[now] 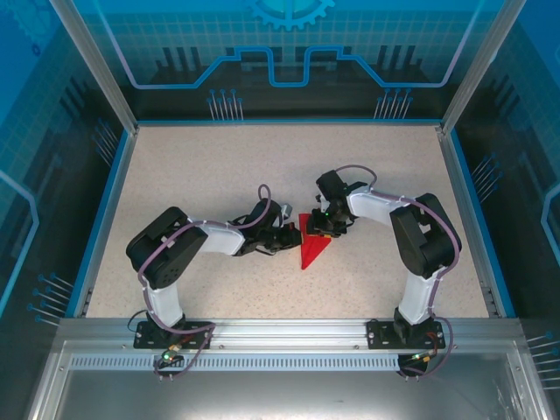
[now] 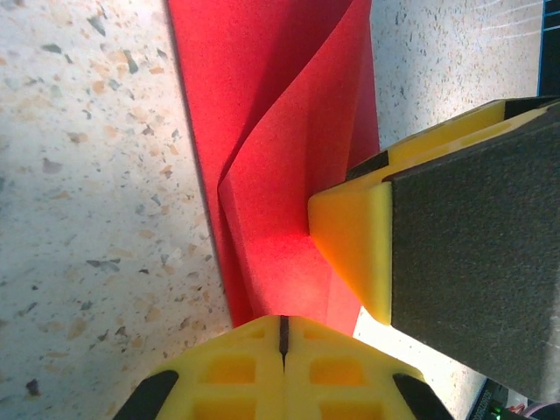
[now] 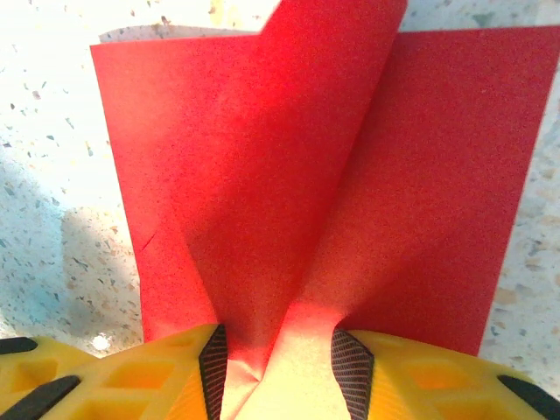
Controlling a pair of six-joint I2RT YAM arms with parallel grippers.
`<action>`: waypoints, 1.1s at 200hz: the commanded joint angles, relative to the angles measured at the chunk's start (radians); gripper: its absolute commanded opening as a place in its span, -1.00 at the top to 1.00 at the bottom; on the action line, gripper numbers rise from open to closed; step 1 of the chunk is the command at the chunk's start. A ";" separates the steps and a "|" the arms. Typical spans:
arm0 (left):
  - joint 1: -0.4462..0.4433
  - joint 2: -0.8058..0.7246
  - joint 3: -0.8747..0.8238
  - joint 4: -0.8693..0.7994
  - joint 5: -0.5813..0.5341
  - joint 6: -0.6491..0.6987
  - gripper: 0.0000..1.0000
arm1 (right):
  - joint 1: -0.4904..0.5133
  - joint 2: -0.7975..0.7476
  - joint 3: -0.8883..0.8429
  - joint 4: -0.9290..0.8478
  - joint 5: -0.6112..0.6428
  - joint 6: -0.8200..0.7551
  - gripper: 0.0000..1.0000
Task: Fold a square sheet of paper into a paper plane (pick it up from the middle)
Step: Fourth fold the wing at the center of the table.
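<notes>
Seemingly mid-fold: thin bright red paper sheet (image 1: 313, 251) at speckled tabletop (image 1: 219, 175) centre; left gripper (image 2: 282, 325) clamped on its 9 o'clock edge; right gripper (image 3: 278, 360) jaws part-spread astride raised fold (image 3: 289, 175) at 12 o'clock, grip unclear; next likely: flatten fold squarely.

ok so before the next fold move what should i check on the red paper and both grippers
1. Left gripper pinching the red paper at its tips: ok, jaws shut on the edge.
2. Right gripper firmly holding the raised fold: cannot tell, the jaws stand apart with the fold between them.
3. Fold pressed into a sharp crease: not ok, it is rounded and standing up.
4. Rest of the paper lying flat on the table: ok.
5. Grippers apart from each other: ok, but close. In the left wrist view, a right finger sits just beside the left tips.
</notes>
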 commanded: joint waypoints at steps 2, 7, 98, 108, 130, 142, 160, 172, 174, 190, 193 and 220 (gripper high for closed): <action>-0.007 0.026 0.026 -0.036 -0.027 0.020 1.00 | 0.017 0.089 -0.046 -0.034 0.047 0.008 0.13; -0.007 0.025 0.026 -0.040 -0.028 0.019 1.00 | 0.016 0.090 -0.045 -0.035 0.049 0.009 0.13; -0.007 0.038 0.047 -0.081 -0.050 0.032 1.00 | 0.023 0.102 -0.042 -0.046 0.072 0.004 0.14; -0.006 0.035 0.046 -0.088 -0.055 0.034 1.00 | 0.025 0.104 -0.039 -0.050 0.076 0.001 0.14; -0.007 0.036 0.050 -0.097 -0.058 0.035 1.00 | 0.031 0.110 -0.037 -0.056 0.092 -0.004 0.14; -0.007 0.037 0.053 -0.100 -0.060 0.034 1.00 | 0.034 0.114 -0.035 -0.059 0.104 -0.007 0.14; -0.008 0.040 0.057 -0.107 -0.063 0.037 1.00 | 0.043 0.122 -0.029 -0.075 0.135 -0.004 0.14; -0.008 0.041 0.061 -0.113 -0.064 0.037 1.00 | 0.052 0.132 -0.023 -0.089 0.160 0.002 0.14; -0.008 0.041 0.062 -0.113 -0.065 0.038 1.00 | 0.053 0.133 -0.022 -0.091 0.163 0.003 0.14; -0.008 0.037 0.063 -0.119 -0.070 0.040 1.00 | 0.065 0.150 -0.014 -0.106 0.190 0.023 0.14; -0.009 0.035 0.063 -0.119 -0.070 0.040 1.00 | 0.067 0.155 -0.012 -0.107 0.194 0.028 0.15; -0.008 0.009 0.056 -0.120 -0.073 0.040 1.00 | 0.082 0.181 0.000 -0.111 0.206 0.063 0.15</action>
